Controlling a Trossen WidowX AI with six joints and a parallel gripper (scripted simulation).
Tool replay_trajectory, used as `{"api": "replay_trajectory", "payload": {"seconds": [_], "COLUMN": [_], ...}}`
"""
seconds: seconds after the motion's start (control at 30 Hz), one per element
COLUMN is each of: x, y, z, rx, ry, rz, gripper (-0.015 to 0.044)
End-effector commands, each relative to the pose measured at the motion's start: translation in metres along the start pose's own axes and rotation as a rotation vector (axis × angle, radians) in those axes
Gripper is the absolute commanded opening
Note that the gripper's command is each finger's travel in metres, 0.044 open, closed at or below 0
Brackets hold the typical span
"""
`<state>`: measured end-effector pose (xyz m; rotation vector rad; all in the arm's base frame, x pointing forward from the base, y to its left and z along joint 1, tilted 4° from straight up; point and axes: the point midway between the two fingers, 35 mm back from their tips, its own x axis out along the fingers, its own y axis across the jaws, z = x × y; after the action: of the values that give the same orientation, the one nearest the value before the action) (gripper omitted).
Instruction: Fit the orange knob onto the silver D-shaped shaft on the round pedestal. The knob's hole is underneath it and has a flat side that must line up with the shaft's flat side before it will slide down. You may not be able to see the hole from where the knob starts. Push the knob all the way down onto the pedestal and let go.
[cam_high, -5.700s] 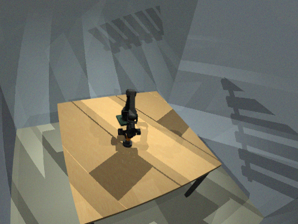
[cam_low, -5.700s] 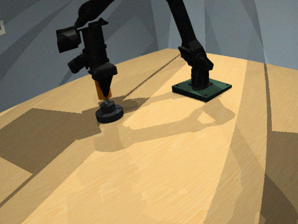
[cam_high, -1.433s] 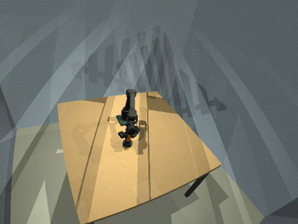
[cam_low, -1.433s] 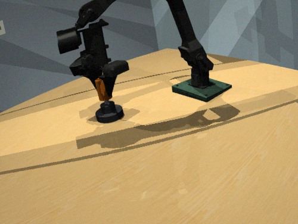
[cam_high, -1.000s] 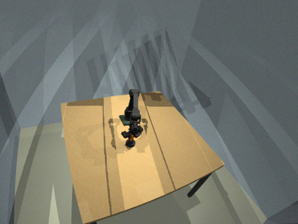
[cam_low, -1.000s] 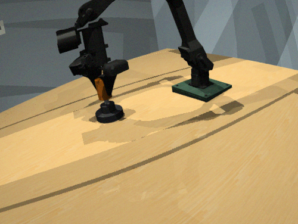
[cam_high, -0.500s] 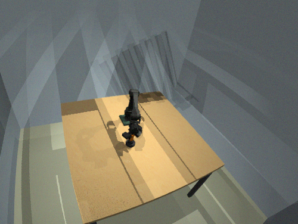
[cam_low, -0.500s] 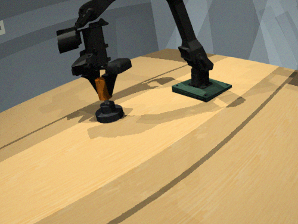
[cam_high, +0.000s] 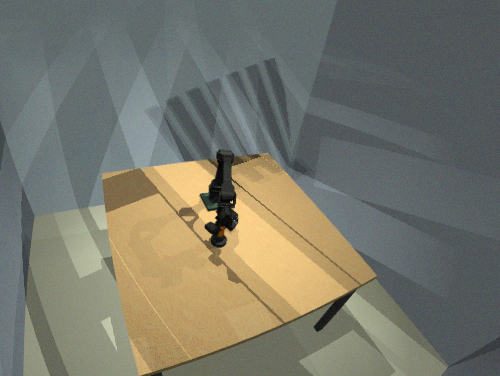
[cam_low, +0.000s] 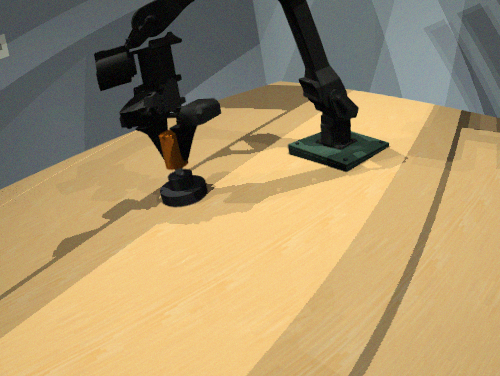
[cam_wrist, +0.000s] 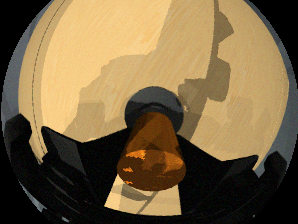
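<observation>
The orange knob (cam_high: 221, 232) (cam_low: 172, 151) (cam_wrist: 151, 167) is a tapered piece, leaning slightly in the exterior view. My gripper (cam_high: 221, 230) (cam_low: 176, 159) (cam_wrist: 153, 135) is shut on it, with a black finger on each side. The dark round pedestal (cam_high: 218, 242) (cam_low: 184, 196) (cam_wrist: 146, 95) stands on the table, with a narrower raised hub on top. The knob's lower end is just above the hub in the exterior view. I cannot tell whether it touches the shaft. The silver shaft is not distinguishable, and the hole and its flat side are hidden underneath.
The wooden table (cam_high: 295, 265) (cam_low: 210, 290) carries the arm's green base plate (cam_high: 205, 201) (cam_low: 370, 145), well behind the pedestal in the top view. Dark shadow bands cross the table top around the pedestal.
</observation>
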<state>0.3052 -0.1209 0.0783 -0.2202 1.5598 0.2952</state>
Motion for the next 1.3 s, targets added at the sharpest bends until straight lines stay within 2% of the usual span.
{"api": "replay_trajectory", "payload": {"seconds": [0.0,0.53,0.8,1.27], "x": [0.0006,-0.0045,-0.0032,0.0000], "y": [-0.0005,-0.0002,-0.0009,-0.0005], "z": [0.0001,-0.0003,0.0001,-0.0002], "rx": [-0.004,-0.004,-0.213,-0.213], "ry": [0.000,0.000,0.001,0.001], "rz": [-0.003,-0.003,-0.003,-0.003], "gripper": [0.0000,0.0000,0.0000,0.0000]}}
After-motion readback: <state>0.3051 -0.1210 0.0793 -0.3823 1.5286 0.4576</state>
